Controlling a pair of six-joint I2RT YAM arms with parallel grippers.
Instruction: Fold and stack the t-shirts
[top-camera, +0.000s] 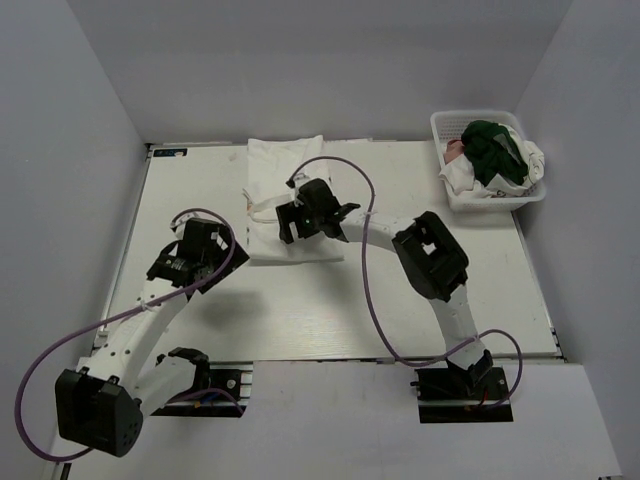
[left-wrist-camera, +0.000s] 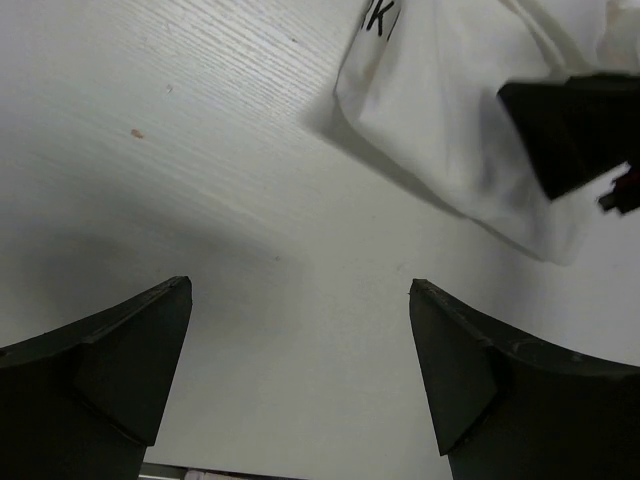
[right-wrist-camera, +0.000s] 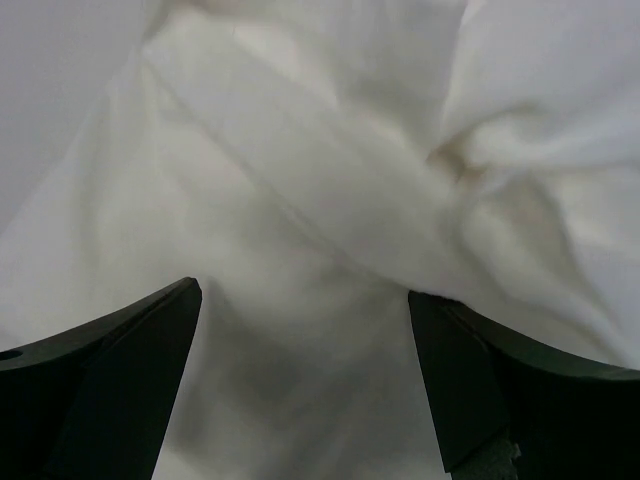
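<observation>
White t-shirt (right-wrist-camera: 320, 150) directly beneath right tool (right-wrist-camera: 300, 286), jaws wide.

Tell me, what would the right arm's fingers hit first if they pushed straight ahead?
Most likely the white t-shirt; it fills the view ahead of the open right fingers, though how near is unclear.

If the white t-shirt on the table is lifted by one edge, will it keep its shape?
Probably not: the white t-shirt lies in soft creases, so it should droop and unfold. It looks thin, likely light. Pushed, it would probably bunch up.
</observation>
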